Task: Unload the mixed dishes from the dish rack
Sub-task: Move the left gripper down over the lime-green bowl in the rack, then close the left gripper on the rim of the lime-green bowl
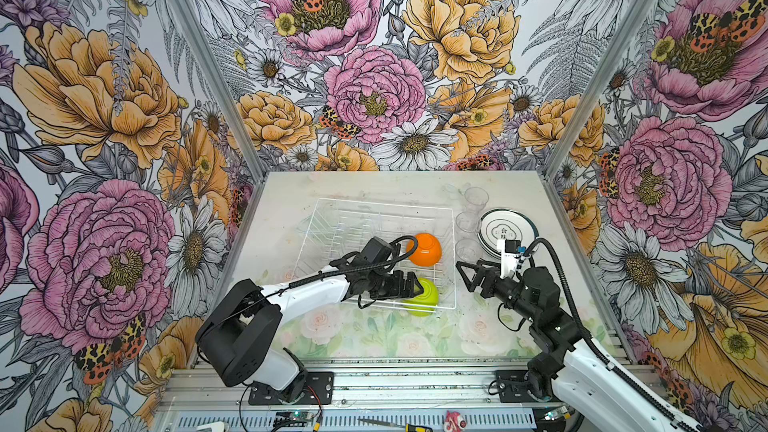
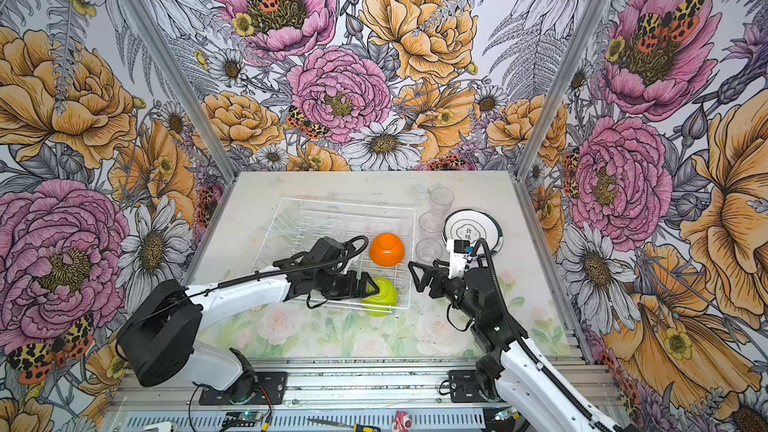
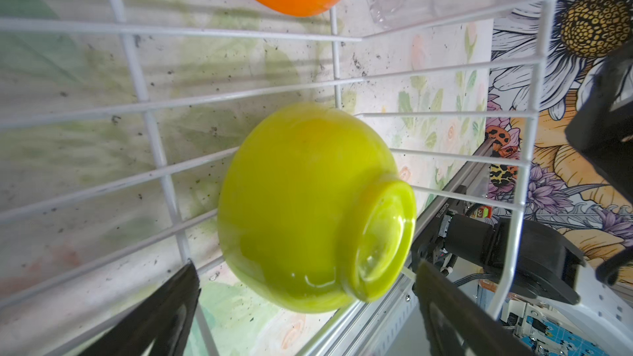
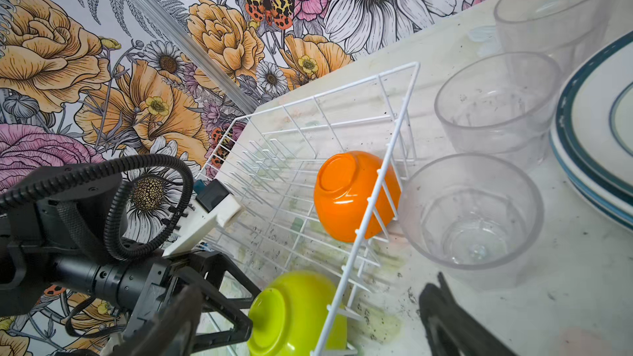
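Observation:
The white wire dish rack (image 1: 386,203) (image 2: 349,201) sits mid-table. An orange bowl (image 1: 424,249) (image 4: 349,196) lies upside down inside it at the right. A lime-green bowl (image 1: 428,299) (image 3: 301,207) is tipped with its foot showing in the rack's near right corner. My left gripper (image 1: 413,284) (image 3: 306,265) is open, one finger on each side of the green bowl, not closed on it. My right gripper (image 1: 467,278) (image 4: 308,303) stands open and empty just outside the rack's right wall. The plates (image 1: 505,228) and three clear cups (image 1: 467,222) stand on the table.
The cups (image 4: 472,210) stand in a row right of the rack, with the stacked plates (image 4: 599,131) beyond them. Flowered walls close in three sides. A metal rail (image 1: 374,384) and a screwdriver (image 1: 411,427) lie along the front edge.

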`<action>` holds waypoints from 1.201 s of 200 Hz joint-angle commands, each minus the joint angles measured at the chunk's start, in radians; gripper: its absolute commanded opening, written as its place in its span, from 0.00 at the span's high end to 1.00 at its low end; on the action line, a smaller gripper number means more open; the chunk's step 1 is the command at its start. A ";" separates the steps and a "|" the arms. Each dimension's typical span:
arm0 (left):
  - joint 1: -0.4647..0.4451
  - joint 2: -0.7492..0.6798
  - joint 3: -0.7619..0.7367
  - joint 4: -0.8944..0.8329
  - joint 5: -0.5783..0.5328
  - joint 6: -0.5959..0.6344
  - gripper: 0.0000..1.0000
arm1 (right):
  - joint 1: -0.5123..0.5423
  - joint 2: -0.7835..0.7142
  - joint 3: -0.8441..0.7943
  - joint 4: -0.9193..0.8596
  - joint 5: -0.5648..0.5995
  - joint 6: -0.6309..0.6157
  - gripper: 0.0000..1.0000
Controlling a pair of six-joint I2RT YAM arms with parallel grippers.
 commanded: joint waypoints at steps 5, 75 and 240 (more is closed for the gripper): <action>-0.005 0.006 -0.043 0.138 0.063 -0.062 0.01 | 0.006 -0.005 0.009 -0.006 0.019 -0.002 0.01; -0.022 0.040 -0.062 0.186 0.080 -0.091 0.01 | 0.004 0.014 0.031 -0.009 0.022 -0.005 0.01; -0.020 -0.054 -0.183 0.595 0.028 -0.366 0.01 | 0.003 0.032 0.014 -0.018 0.050 -0.018 0.02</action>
